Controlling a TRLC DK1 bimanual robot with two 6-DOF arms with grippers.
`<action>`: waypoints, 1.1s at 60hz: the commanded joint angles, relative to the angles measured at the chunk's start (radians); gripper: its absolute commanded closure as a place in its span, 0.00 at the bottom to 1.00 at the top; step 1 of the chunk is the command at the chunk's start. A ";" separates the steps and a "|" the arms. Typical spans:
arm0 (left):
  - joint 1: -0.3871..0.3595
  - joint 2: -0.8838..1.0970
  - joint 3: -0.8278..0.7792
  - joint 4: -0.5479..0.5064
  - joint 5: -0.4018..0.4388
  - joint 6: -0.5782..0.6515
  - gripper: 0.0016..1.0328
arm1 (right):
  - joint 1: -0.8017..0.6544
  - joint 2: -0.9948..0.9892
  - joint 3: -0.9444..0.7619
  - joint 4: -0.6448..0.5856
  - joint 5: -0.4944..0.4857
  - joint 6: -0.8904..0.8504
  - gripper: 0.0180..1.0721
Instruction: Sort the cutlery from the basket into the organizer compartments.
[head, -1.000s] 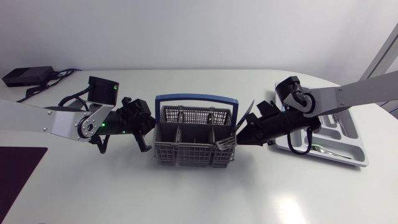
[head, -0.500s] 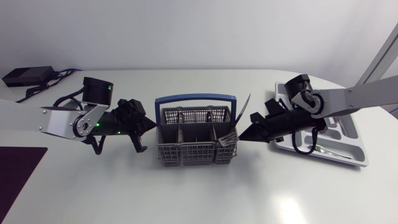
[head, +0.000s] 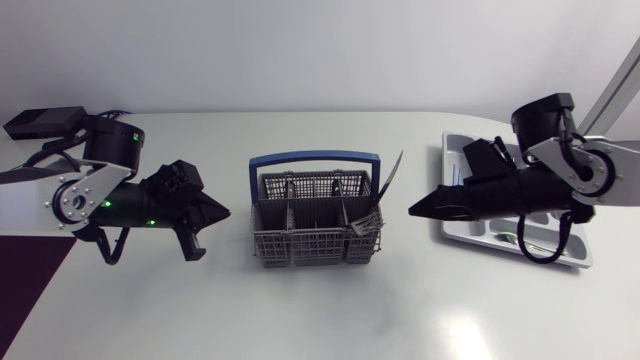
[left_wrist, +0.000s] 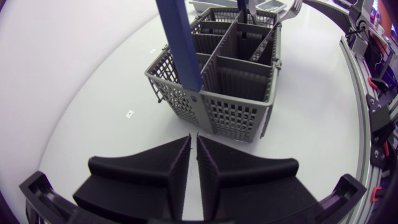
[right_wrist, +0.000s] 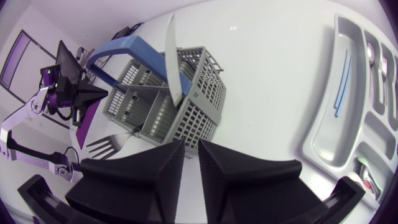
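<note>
The grey cutlery basket (head: 315, 225) with a blue handle (head: 314, 158) stands mid-table. A knife (head: 393, 174) sticks up from its right end and a fork (head: 367, 223) leans out there. My left gripper (head: 222, 212) points at the basket's left side from a short way off, fingers together, holding nothing. My right gripper (head: 415, 211) points at the right side, also apart from it and empty. The left wrist view shows the basket (left_wrist: 217, 81) ahead of the left gripper (left_wrist: 193, 163). Ahead of the right gripper (right_wrist: 191, 163) are the knife (right_wrist: 172, 59) and fork (right_wrist: 106, 146).
The grey organizer (head: 577, 216) lies at the right edge, partly under my right arm, with a few pieces of cutlery in its compartments (right_wrist: 341, 81). A black box with cables (head: 40, 122) sits at the far left corner.
Both grippers have drawn back from the basket's sides, the left arm to the left and the right arm to the right. The basket, knife and fork stay where they were.
</note>
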 joint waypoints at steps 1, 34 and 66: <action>-0.026 -0.069 -0.019 -0.056 0.013 0.010 0.85 | -0.008 -0.064 -0.033 -0.033 0.000 -0.053 0.66; -0.287 -0.173 0.058 -0.225 0.013 -0.141 0.76 | 0.216 -0.229 -0.068 -0.027 0.010 -0.066 0.54; -0.390 -0.099 0.121 -0.223 0.010 -0.179 0.76 | 0.360 -0.109 -0.013 0.093 0.138 -0.045 0.74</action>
